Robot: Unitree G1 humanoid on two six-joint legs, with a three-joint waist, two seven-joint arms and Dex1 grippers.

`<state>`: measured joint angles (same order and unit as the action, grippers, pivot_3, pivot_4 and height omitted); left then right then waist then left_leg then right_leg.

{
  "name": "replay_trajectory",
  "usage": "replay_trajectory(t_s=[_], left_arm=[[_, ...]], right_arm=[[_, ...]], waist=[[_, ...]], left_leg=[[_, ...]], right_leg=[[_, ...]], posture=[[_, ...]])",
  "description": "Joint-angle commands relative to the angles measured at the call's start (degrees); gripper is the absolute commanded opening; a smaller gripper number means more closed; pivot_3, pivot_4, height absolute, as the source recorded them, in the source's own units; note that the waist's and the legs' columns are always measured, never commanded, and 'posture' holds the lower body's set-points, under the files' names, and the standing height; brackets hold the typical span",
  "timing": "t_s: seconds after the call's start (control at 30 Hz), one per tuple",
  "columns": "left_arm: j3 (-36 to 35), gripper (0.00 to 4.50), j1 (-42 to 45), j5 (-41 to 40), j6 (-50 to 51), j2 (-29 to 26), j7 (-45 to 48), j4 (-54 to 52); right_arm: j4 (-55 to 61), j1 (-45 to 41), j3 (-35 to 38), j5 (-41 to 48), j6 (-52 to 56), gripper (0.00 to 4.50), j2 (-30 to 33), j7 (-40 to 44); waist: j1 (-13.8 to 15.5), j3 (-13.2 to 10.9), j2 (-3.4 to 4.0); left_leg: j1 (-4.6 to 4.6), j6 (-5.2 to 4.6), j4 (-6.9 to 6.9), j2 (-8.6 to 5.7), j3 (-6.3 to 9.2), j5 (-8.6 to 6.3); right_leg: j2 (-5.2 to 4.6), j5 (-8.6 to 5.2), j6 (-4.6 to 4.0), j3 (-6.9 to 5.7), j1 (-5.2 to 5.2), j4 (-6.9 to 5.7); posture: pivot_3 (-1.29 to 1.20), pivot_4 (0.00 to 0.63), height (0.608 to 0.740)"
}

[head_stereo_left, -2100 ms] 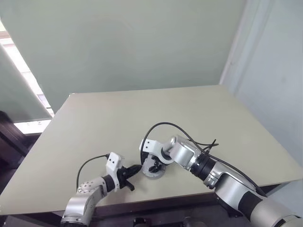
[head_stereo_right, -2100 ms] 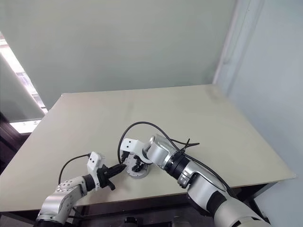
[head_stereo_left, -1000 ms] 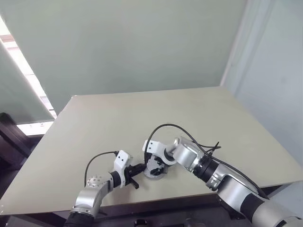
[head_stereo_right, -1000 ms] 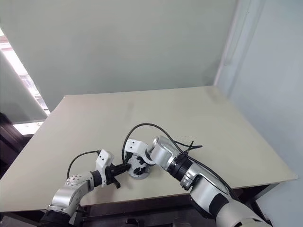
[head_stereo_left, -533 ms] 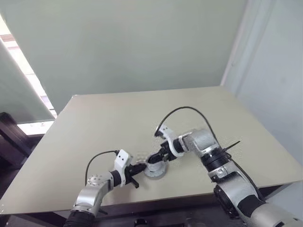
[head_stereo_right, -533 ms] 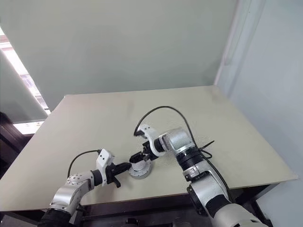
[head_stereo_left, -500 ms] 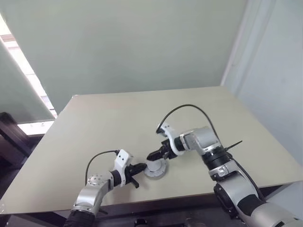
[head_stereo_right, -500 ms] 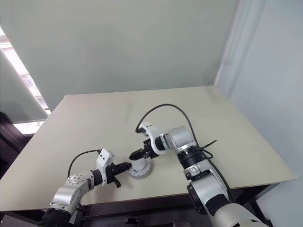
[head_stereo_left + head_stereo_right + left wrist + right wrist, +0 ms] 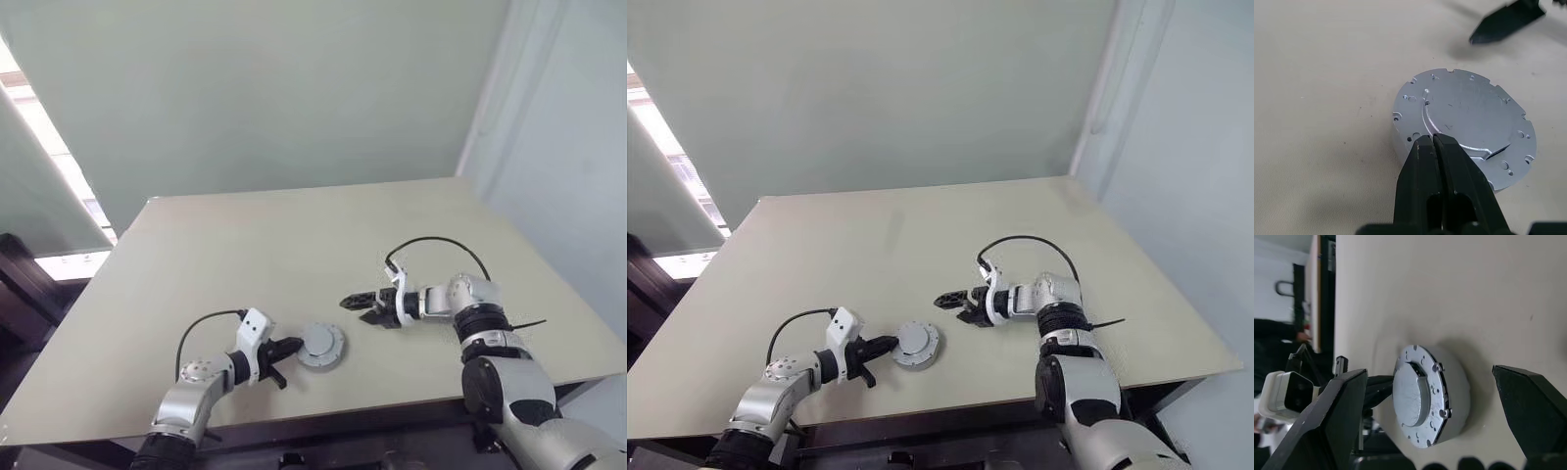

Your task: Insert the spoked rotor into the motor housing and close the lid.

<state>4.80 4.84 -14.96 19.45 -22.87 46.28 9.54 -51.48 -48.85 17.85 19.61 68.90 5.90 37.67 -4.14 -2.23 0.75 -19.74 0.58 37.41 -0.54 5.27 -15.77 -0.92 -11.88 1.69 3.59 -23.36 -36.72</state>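
Lid (image 9: 320, 345) now sits closed on the motor housing (image 9: 1454, 396) near the table's (image 9: 245, 255) front edge, left of centre. The right gripper (image 9: 364, 303) has drawn away to the right, fingers spread and empty, so the assembly looks finished. The left gripper (image 9: 281, 349), fingers pressed together, still rests its tips against the housing's left side. Nothing else stands nearby.

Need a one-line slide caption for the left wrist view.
Shut left gripper rests at the closed motor housing's lid on the table.
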Motion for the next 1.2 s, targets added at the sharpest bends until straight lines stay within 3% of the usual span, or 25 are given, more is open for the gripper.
replay_trajectory(t_s=[0.03,1.2], left_arm=[[1.14,0.00,-0.86,0.63,1.42,-0.70,0.44,-1.14],[0.36,0.00,-2.42,0.10,5.53,-2.44,-0.05,-6.33]], right_arm=[[-1.87,0.09,1.42,2.83,-1.45,4.48,-0.98,0.35],[0.34,8.61,-3.11,6.68,-0.22,4.48,-10.85,2.76]], waist=[[-0.15,-0.01,0.00],[-1.84,-0.01,-0.03]], left_leg=[[0.00,0.00,-0.01,0.00,-0.04,0.00],[0.13,-0.01,-0.17,0.14,-0.09,-0.01]], right_leg=[[0.00,0.00,0.00,0.04,-0.02,0.00],[0.12,0.00,0.00,0.12,-0.03,-0.02]], posture=[[0.00,0.000,0.740],[0.00,0.000,0.740]])
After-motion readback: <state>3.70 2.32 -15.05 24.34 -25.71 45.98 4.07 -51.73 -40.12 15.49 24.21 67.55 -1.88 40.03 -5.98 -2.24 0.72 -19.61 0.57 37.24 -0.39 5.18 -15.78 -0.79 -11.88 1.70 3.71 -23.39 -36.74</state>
